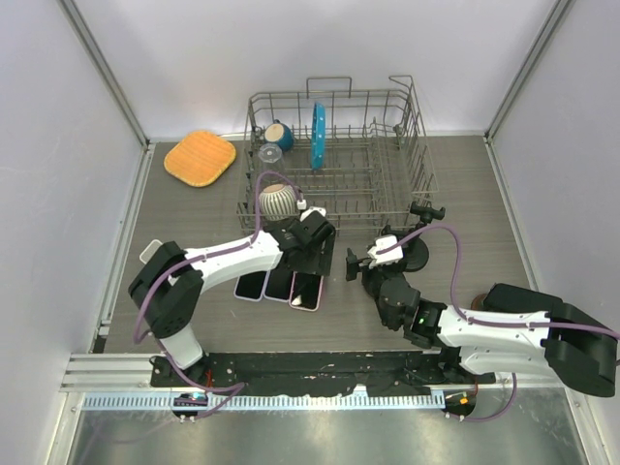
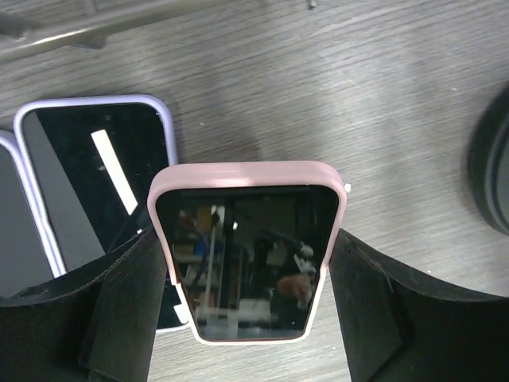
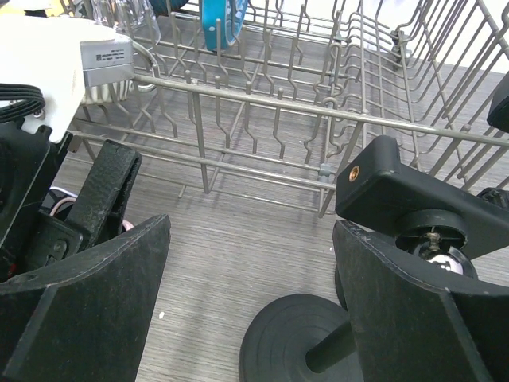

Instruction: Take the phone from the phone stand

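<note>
Pink-cased, the phone (image 1: 306, 291) is clamped at its long sides between the fingers of the left gripper (image 2: 245, 270), screen upward, near the middle of the grey wood-grain counter (image 1: 194, 223). Whether it rests on the surface or is held just above it cannot be told. A lavender-cased phone (image 2: 95, 175) lies just beside it on the left and is partly covered by it in the wrist view. A third phone (image 1: 250, 286) is laid beyond that one, towards the left edge.

The black phone stand (image 3: 406, 191) is set to the right of the phones, apart from them, and is flanked by the widely spread fingers of the right gripper (image 3: 250, 239), in which nothing is held.

The far middle of the counter is taken up by a wire dish rack (image 1: 387, 184), close behind both grippers. A blue plate (image 1: 318, 136) is stood upright in it. A ribbed cup (image 1: 277, 201) is seen at its near left corner, and an orange cloth (image 1: 200, 157) lies by the far left corner.
</note>
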{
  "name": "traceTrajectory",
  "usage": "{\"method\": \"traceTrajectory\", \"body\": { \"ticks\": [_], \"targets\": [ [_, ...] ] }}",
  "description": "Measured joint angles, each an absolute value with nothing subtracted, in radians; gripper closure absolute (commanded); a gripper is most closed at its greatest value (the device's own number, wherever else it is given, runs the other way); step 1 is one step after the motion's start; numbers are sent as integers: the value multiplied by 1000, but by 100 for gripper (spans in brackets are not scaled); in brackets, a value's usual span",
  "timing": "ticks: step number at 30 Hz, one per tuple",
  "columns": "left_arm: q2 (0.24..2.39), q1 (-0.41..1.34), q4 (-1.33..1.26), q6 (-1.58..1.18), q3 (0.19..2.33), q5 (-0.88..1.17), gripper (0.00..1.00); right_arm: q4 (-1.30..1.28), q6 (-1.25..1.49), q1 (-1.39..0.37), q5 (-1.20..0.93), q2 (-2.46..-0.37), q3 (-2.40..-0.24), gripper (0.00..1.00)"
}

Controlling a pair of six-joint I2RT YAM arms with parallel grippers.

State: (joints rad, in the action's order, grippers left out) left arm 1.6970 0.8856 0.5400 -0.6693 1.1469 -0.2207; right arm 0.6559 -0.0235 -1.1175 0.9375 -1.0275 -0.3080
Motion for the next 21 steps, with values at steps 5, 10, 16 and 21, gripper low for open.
{"method": "traceTrajectory", "body": {
  "ticks": [5, 10, 16, 21],
  "targets": [
    [1713, 889, 526, -660, 1160, -218, 65, 657, -23, -1118, 936, -1028, -308, 12],
    [1737, 888, 509, -645, 1174, -220, 50, 658, -23, -1118, 933, -1046, -308, 12],
    [1753, 888, 500, -636, 1187, -220, 44, 657, -22, -1118, 932, -1048, -308, 12],
    [1754, 888, 498, -633, 1187, -220, 39, 657, -22, -1118, 932, -1048, -308, 12]
  ]
}}
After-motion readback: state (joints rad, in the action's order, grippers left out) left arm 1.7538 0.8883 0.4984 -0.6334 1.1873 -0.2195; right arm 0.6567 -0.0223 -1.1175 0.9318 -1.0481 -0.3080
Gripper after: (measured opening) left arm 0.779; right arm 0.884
